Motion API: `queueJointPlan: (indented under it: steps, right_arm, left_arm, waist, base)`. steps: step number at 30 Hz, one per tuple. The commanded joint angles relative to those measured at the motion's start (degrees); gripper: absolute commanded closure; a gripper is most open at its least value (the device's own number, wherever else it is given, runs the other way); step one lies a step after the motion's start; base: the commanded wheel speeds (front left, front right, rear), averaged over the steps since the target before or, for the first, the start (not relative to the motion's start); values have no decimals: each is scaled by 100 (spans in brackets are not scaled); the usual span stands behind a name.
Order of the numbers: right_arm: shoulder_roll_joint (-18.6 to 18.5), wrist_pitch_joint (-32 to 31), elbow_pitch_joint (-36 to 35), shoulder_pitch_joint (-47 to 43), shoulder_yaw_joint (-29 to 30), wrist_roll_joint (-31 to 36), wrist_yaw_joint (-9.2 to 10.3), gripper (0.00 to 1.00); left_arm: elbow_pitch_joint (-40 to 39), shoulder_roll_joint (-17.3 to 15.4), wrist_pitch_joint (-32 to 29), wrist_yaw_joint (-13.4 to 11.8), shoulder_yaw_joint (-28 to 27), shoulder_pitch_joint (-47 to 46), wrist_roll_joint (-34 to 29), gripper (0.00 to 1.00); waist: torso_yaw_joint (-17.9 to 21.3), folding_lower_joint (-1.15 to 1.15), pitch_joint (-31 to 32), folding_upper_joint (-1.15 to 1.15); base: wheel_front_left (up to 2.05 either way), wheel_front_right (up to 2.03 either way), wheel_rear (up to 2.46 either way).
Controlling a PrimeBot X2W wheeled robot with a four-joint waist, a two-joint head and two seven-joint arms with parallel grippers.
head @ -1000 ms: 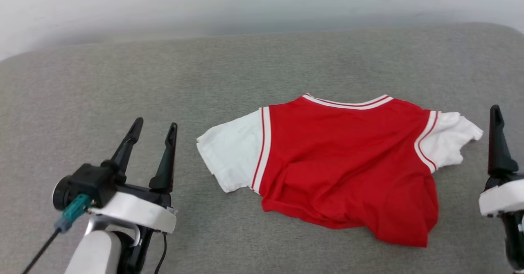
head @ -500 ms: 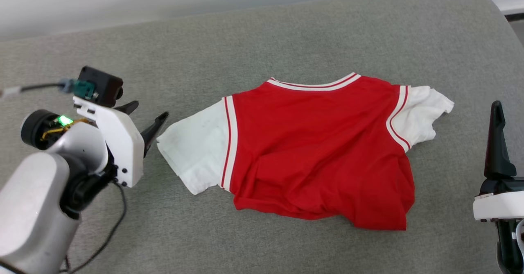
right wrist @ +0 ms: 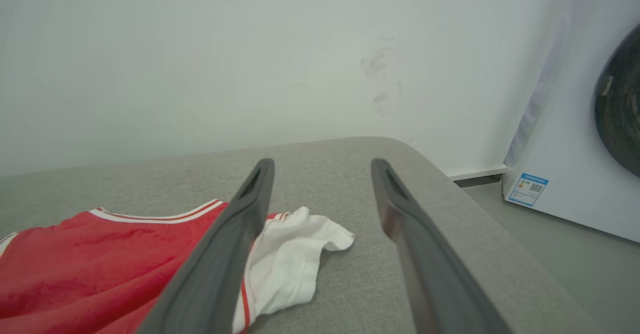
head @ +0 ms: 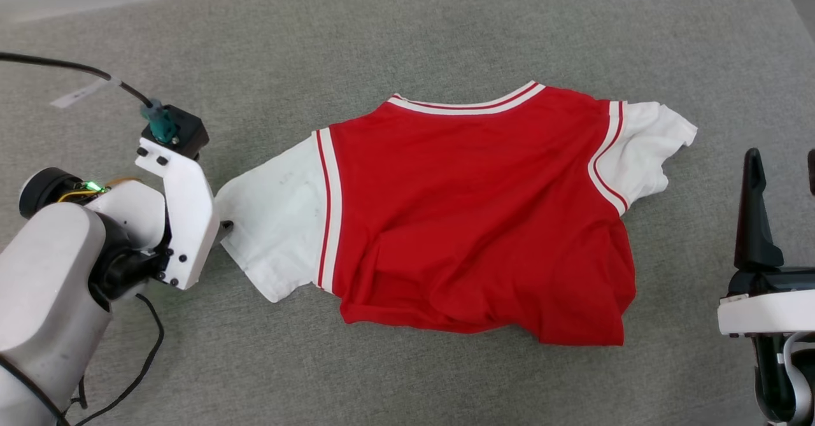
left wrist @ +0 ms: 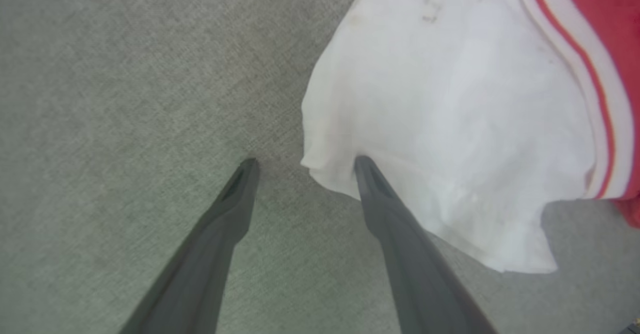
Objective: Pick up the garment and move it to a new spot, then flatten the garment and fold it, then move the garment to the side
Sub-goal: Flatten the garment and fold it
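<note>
Lowered since before, left claw (left wrist: 302,162) straddles a sleeve (left wrist: 450,124) edge of the garment (head: 477,209), open to pinch it; right claw (right wrist: 322,162) waits open.

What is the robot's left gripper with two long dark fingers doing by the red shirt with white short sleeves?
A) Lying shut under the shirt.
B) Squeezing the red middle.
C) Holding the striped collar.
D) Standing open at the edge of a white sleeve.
D: in the left wrist view the left gripper is open, with one tip on the grey fabric surface and the other at the edge of the white sleeve of the red shirt.
</note>
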State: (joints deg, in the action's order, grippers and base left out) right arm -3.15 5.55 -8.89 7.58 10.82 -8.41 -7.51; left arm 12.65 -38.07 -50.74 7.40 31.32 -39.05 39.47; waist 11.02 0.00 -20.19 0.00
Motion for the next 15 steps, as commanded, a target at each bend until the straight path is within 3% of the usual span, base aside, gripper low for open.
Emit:
queueJointPlan:
  steps: [1, 8, 9, 10, 11, 15]
  right_arm:
    - [28, 37, 32, 77, -10, 28, 4, 0]
    - [32, 98, 100, 105, -16, 52, 4, 0]
    - [33, 99, 111, 107, -15, 62, 4, 0]
    - [34, 96, 119, 117, -17, 84, 4, 0]
    - [35, 78, 133, 127, -24, 100, 4, 0]
    - [35, -64, 184, 129, -41, 189, 4, 0]
  left_arm:
    - [61, 11, 36, 2, 0, -69, 19, 0]
    - [384, 58, -64, 2, 331, 51, 86, 0]
    - [399, 81, -106, 3, 407, 91, 164, 52]
    - [423, 92, -117, 5, 441, 109, 211, 89]
    - [440, 56, -91, 6, 491, 100, 165, 100]
    - [529, 72, 339, -14, 326, 81, 204, 100]
  waist:
    - [36, 0, -51, 0]
    - [60, 0, -154, 0]
    - [59, 0, -158, 0]
    - [58, 0, -160, 0]
    - [55, 0, -159, 0]
    - [0, 0, -82, 0]
  base:
    - [0, 0, 0]
    - [0, 0, 0]
    - [0, 0, 0]
    - [0, 0, 0]
    - [0, 0, 0]
    - [0, 0, 0]
